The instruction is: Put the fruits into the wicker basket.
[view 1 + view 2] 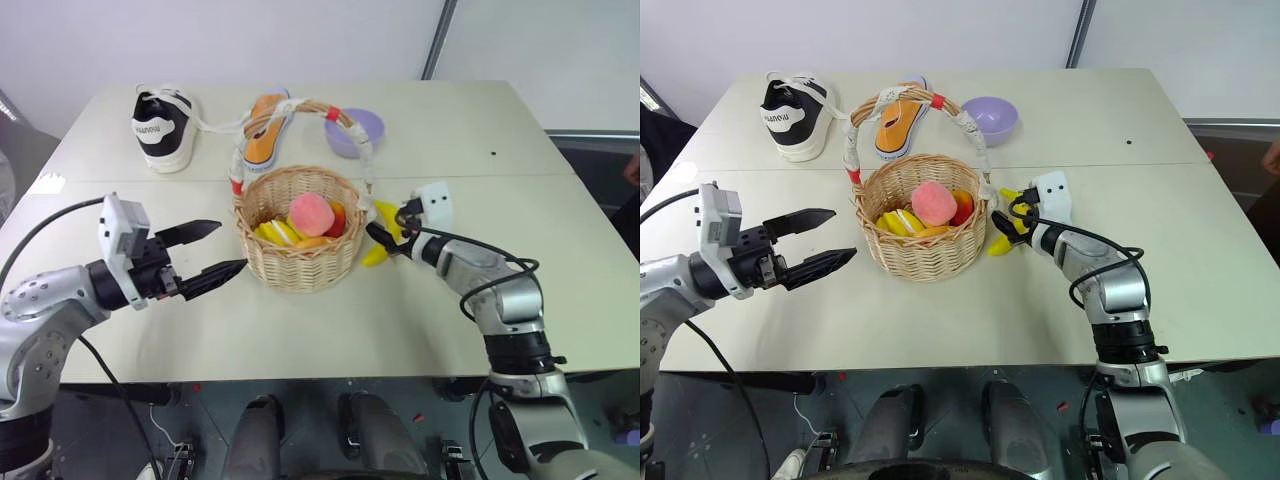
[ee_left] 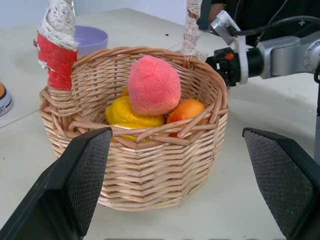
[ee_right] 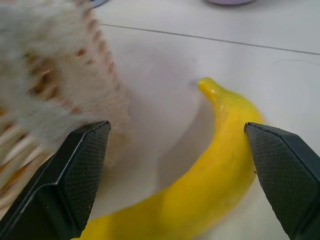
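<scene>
Tabletop (image 1: 420, 310): carries all.
Basket (image 1: 300, 255): landmark; holds peach (image 1: 311, 213) and small fruits.
Left gripper (image 1: 213, 250): beside basket, wide, empty.
Right gripper (image 1: 1006, 222): wide, straddling banana (image 3: 220, 165) beside basket; next, probably close and lift.

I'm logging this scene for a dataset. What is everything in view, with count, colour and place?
basket: one, tan wicker, table centre.
peach: one, pink, in the basket.
small fruits: several, yellow and orange, in the basket; exact count hidden.
banana: one, yellow, on the table beside the basket's right.
shoe: one, black and white, far left.
insole: one, orange, behind the basket.
bowl: one, lilac, far side.
table: one, off-white.
left gripper: open, left of the basket.
right gripper: open, at the banana.
</scene>
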Controlling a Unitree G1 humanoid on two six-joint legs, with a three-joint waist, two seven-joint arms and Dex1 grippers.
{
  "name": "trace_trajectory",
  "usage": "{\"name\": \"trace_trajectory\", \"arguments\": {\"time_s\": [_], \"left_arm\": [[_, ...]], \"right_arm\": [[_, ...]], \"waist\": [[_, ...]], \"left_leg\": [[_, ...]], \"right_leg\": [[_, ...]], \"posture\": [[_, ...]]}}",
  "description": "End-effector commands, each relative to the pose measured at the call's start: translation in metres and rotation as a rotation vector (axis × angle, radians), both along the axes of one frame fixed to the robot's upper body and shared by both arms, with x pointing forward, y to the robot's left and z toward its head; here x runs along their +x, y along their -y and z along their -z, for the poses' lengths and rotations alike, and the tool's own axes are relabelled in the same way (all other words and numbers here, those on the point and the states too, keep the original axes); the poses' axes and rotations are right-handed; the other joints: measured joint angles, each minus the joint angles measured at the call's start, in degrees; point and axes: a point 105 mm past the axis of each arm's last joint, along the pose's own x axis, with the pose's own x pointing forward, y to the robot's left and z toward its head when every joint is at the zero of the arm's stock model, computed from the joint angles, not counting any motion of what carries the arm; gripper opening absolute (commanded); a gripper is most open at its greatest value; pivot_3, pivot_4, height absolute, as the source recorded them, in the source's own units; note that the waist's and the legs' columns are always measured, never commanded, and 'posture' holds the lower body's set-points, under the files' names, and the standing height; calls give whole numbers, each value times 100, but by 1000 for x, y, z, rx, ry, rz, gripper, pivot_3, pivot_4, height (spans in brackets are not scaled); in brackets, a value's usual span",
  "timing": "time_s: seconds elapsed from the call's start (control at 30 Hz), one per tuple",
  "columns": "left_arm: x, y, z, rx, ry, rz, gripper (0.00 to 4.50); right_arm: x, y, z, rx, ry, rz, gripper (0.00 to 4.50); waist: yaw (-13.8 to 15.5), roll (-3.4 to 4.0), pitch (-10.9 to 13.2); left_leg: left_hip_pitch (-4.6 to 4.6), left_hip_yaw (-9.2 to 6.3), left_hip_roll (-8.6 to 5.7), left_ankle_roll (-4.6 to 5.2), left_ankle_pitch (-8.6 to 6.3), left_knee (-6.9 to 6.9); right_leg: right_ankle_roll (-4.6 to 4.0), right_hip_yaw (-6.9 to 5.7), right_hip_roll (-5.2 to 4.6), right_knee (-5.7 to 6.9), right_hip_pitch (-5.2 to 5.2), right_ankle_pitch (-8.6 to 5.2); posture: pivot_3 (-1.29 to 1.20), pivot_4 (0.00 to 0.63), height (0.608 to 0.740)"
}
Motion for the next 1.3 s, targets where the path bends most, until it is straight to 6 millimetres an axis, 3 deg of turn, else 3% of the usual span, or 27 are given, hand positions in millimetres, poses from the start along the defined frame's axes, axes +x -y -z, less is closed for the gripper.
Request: {"name": "trace_trajectory", "arguments": {"time_s": [0.03, 0.1, 0.3, 0.5, 0.6, 0.7, 0.8, 0.9, 1.1, 1.3], "left_arm": [[-5, 3, -14, 2, 71, 9, 4490], [-5, 3, -14, 1, 71, 7, 4500], [-4, 4, -14, 0, 67, 7, 4500], [-3, 0, -15, 2, 68, -1, 4500], [-2, -3, -15, -1, 65, -6, 4500], [-2, -5, -12, -5, 55, -5, 4500], [-4, -8, -10, -10, 44, -8, 4500], [-3, -11, -8, -10, 30, -6, 4500], [4, -12, -14, -9, 41, -1, 4500], [2, -7, -17, -20, 53, 10, 4500]], "right_arm": [[4, 2, 8, -22, -22, 38, 4240], [4, 2, 7, -12, -19, 37, 3635], [-2, 8, -7, 11, 10, 35, 572], [-18, 27, -31, -20, 77, 21, 572], [-28, 48, -39, -83, 101, 13, 572], [-35, 61, -41, -164, 111, -13, 572], [-41, 61, -38, -246, 117, -92, 572], [-44, 54, -36, -238, 107, -153, 1443], [-33, 32, -45, -53, 47, -78, 4472], [-22, 8, -48, 92, -147, 27, 4472]], "waist": [[3, -1, -1], [4, -2, -2], [-1, -1, -2], [11, 2, 0], [32, 4, 1], [29, 2, 1], [-9, 3, 1], [-34, 4, 1], [-28, 4, 2], [-1, 5, 2]], "left_leg": [[0, 0, 0, 0, 0, 0], [0, 1, 0, 0, 0, 0], [1, 0, 0, 0, 0, -2], [0, 1, 0, 0, 0, -5], [-2, 2, -1, 0, 0, -4], [-2, 3, -1, 0, 0, -3], [0, 2, 0, 1, -1, -6], [2, 1, 2, 1, -1, -7], [1, -1, 3, 0, 0, -2], [-2, 0, 3, 0, 0, -8]], "right_leg": [[0, 0, 0, 0, 0, 0], [0, 0, -1, 0, 1, 0], [0, 0, 1, 0, 0, 0], [1, 0, 0, -1, -1, 0], [1, 0, -2, -4, -1, -1], [0, 0, -2, -7, -1, -2], [0, 0, 0, -7, -1, -2], [1, 1, 5, -5, -3, -3], [0, 2, 7, -3, -3, -1], [-5, 2, 4, -3, -7, 2]], "posture": [[0, 150, 740], [0, 150, 740], [0, 150, 740], [0, 150, 740], [0, 150, 740], [0, 150, 740], [0, 150, 740], [0, 150, 740], [0, 150, 740], [0, 150, 740]]}}
